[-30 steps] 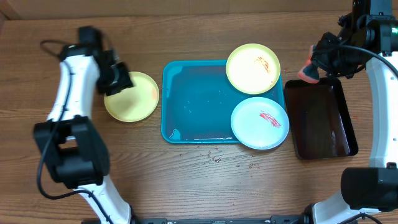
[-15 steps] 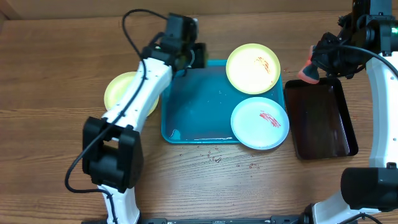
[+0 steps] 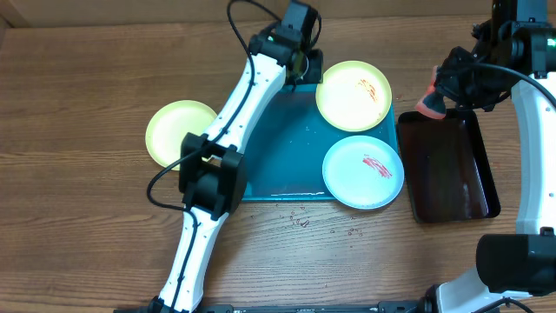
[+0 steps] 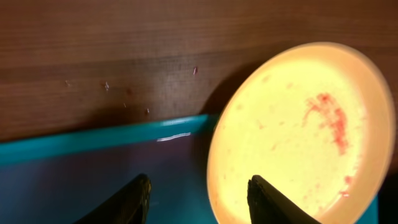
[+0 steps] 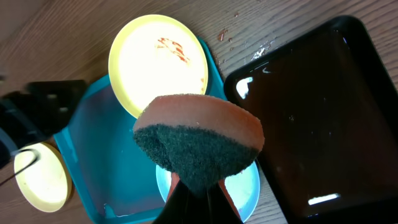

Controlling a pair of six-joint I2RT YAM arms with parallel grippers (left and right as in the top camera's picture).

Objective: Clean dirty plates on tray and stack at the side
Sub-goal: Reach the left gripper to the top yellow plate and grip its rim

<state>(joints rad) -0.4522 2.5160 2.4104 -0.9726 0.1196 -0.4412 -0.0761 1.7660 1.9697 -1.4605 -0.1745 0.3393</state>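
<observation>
A turquoise tray (image 3: 278, 148) holds a yellow-green plate with red smears (image 3: 354, 96) at its back right and a pale blue plate with a red smear (image 3: 363, 171) at its front right. A clean yellow-green plate (image 3: 174, 132) lies on the table left of the tray. My left gripper (image 3: 300, 65) is open and empty at the smeared yellow plate's left rim (image 4: 298, 137), over the tray's back edge (image 4: 93, 142). My right gripper (image 3: 439, 91) is shut on an orange sponge with a dark green pad (image 5: 199, 140), held above the black tray.
A black glossy tray (image 3: 447, 165) lies right of the turquoise tray; it also shows in the right wrist view (image 5: 311, 118). Water drops and crumbs dot the wooden table (image 3: 304, 222) in front of the tray.
My left arm has swung right, from the clean yellow plate on the table across the tray's back edge to the smeared yellow plate. The right arm has not moved.
</observation>
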